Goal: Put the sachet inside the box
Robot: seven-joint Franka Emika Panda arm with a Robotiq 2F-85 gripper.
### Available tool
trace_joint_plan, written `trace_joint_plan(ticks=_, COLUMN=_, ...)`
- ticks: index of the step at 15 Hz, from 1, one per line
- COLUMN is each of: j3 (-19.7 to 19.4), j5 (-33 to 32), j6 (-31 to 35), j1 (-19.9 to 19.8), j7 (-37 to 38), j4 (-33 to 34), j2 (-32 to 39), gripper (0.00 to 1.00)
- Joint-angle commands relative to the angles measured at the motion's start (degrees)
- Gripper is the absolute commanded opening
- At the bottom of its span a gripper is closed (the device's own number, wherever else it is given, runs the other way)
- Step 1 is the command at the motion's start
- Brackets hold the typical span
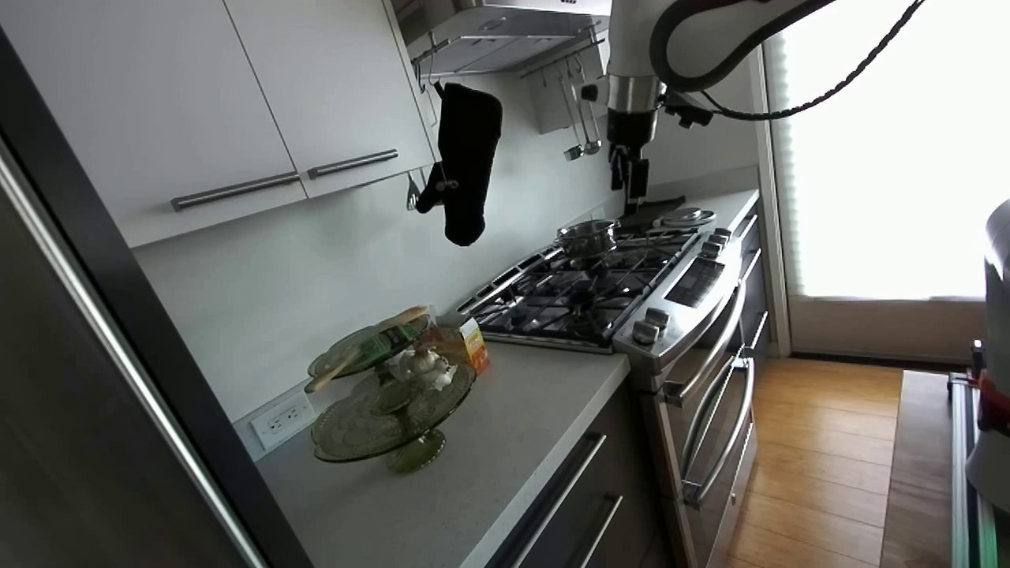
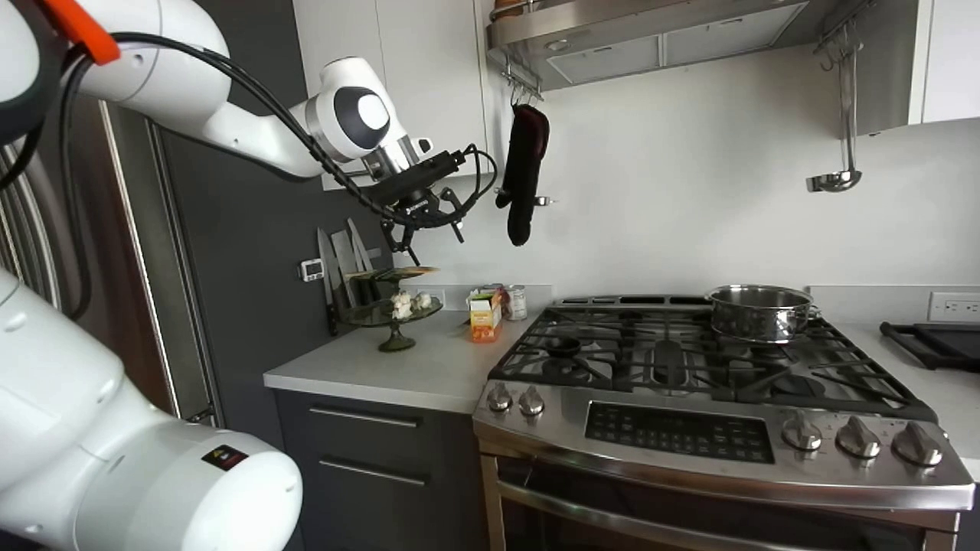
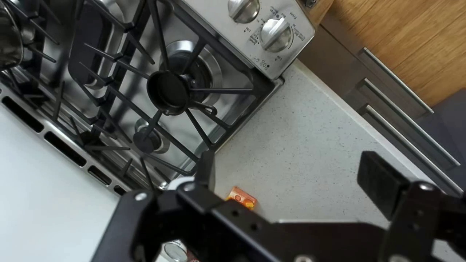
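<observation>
1. A black Robotiq gripper hangs above a pale, finely speckled kitchen counter, its two blocky, flat-faced finger pads spread wide. In the wrist view, countertop fills the gap between them.

2. Lower down, on the counter, rises a two-tier stand of green glass on a round foot; an exterior view shows it well apart from the gripper.

3. On its upper dish, shallow, round and see-through, lie a green packet and a long wooden utensil. Whether the packet is the sachet named in the task cannot be told.

4. White garlic bulbs rest on the wider, patterned lower plate.

5. An orange-and-yellow carton, its top flap raised, stands upright on the counter near the stand, a metal can just beside it. In the wrist view, its printed orange face shows partly hidden behind one finger.

6. Next to the counter, a steel gas range carries black grates and a polished, round steel pot.

7. A dark fabric mitt hangs from a rail under the metal range hood; a long-handled steel ladle hangs well apart from it.
</observation>
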Motion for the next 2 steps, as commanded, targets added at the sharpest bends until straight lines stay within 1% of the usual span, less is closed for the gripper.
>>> trace_joint_plan(ticks=1, j3=-1.2, j5=-0.9, j6=-0.2, j1=1.6, j7=0.9, j4=0.1, j2=0.0, gripper=1.00)
trace_joint_plan(ticks=2, j3=-1.2, j5=-0.9, j6=-0.1, j1=1.6, j7=1.1, j4=0.1, j2=0.1, gripper=1.00)
